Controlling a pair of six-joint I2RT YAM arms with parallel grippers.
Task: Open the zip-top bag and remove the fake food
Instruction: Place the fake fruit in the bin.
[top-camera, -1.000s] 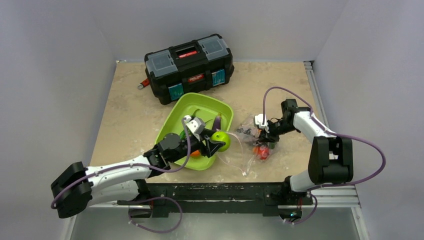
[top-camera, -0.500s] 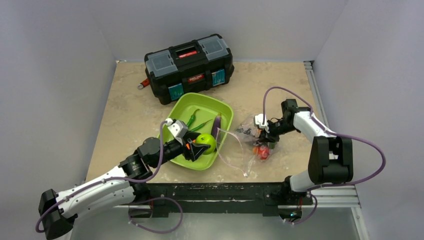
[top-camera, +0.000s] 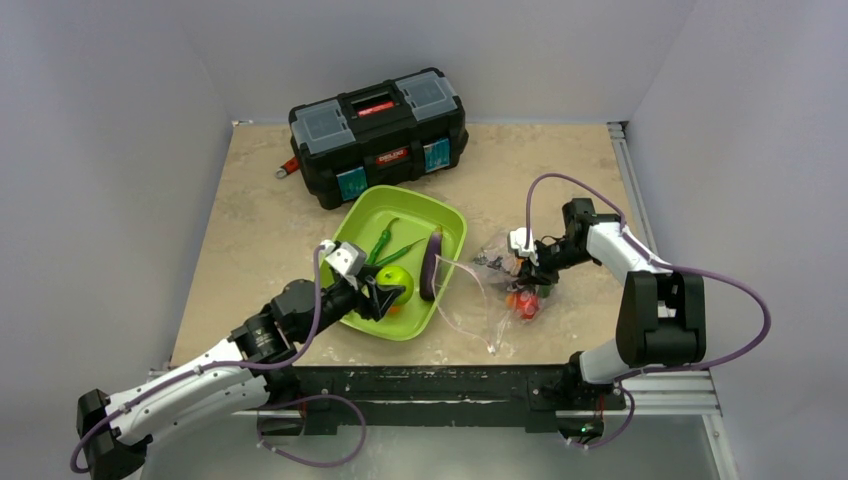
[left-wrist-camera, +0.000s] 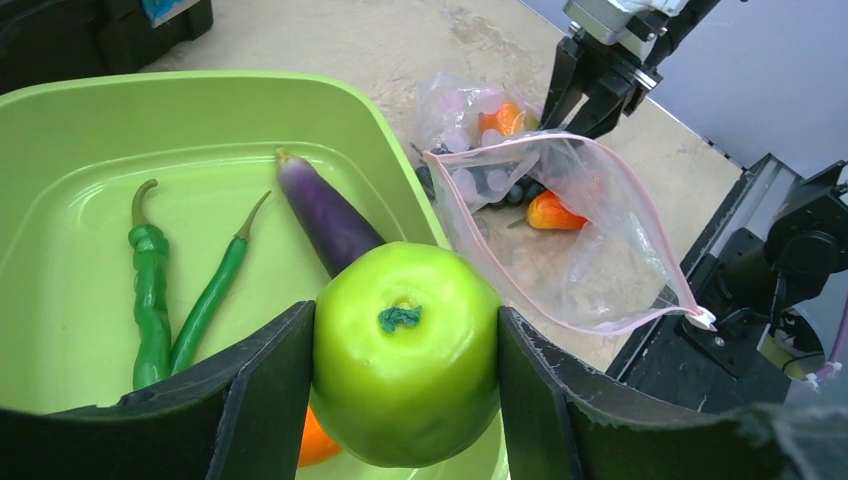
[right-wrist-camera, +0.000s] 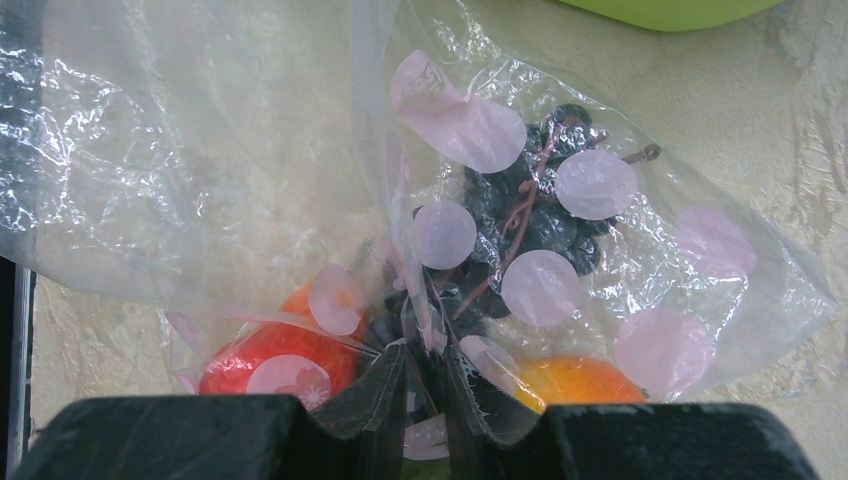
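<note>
the left gripper (left-wrist-camera: 405, 392) is clamped on a round shiny green plastic fruit (left-wrist-camera: 400, 320) over the near end of the lime-green plastic tray (left-wrist-camera: 70, 230), while just right of that tray the right gripper (right-wrist-camera: 420, 372) pinches a fold of the clear crinkly pink-zipped plastic bag (right-wrist-camera: 150, 150), its mouth gaping, dark toy berries (right-wrist-camera: 520, 225) inside.

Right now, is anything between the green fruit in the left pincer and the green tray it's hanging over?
Yes. The left pincer holds the green fruit above the green tray. Under it lies an orange piece, with the eggplant just beside it; the green chili peppers lie aside.
</note>
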